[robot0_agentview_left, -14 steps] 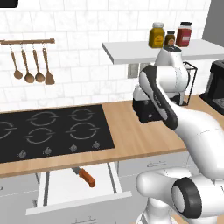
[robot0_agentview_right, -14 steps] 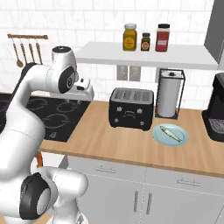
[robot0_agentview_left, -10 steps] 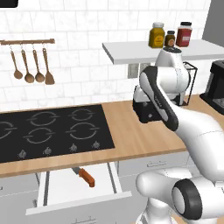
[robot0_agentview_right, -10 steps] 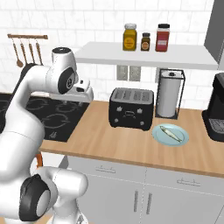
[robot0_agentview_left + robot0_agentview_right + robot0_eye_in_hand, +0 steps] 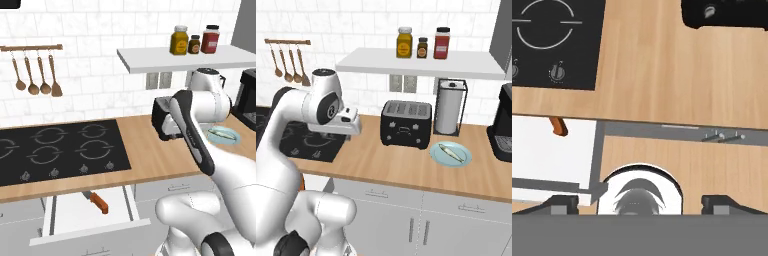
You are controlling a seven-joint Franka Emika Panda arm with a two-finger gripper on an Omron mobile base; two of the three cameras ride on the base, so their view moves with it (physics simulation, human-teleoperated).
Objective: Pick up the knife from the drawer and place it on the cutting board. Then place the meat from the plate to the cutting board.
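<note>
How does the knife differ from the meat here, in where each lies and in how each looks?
The knife lies in the open drawer below the counter; the meat lies on the light blue plate on the counter. The knife has an orange-brown handle and a grey blade; the meat is pale all over. The knife lies left of the toaster, the meat right of it. Both are slim, lie flat at a slant, and are untouched.

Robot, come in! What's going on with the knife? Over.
Gripper open, empty, high above the counter edge. Knife lying in the open drawer, untouched. Meat on the plate. Nothing blocking the drawer.
</note>
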